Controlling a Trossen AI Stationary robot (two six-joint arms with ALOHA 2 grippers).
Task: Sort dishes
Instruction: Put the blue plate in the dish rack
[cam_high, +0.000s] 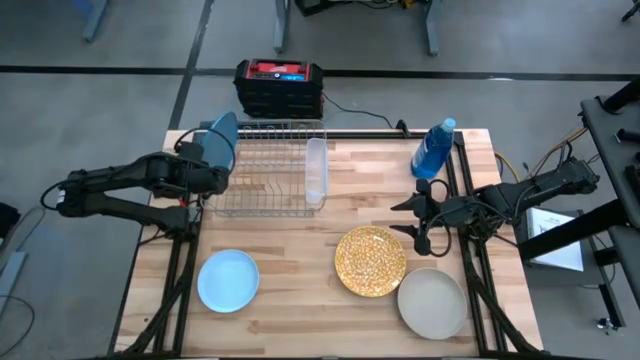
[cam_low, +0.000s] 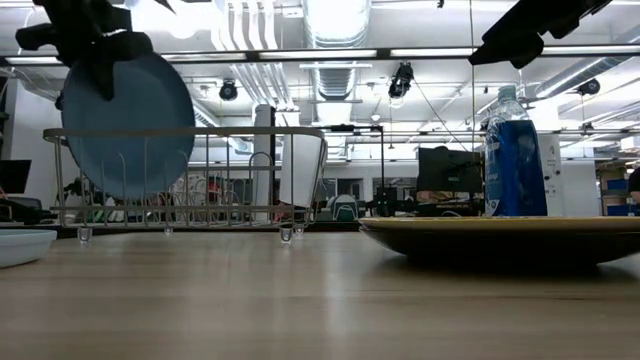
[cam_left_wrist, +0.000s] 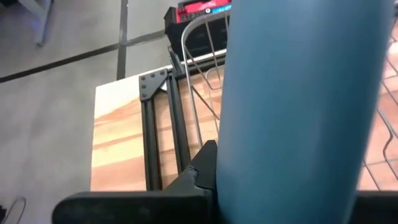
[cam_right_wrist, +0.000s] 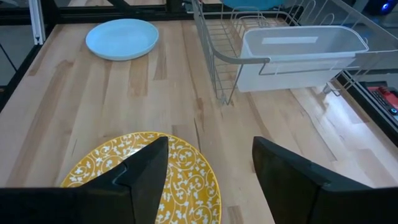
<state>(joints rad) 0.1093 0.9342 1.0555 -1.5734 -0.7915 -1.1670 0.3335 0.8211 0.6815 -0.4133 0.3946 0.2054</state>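
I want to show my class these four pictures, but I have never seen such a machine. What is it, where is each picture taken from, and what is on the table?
Two robot arms work at a wooden table. One picture looks straight down, one level across the tabletop, and one from each wrist. The left gripper is shut on a mid-blue plate, holding it upright over the wire dish rack. The right gripper hangs open above a gold speckled plate. Also lying there: a pale blue plate, a beige-grey plate and a blue bottle.
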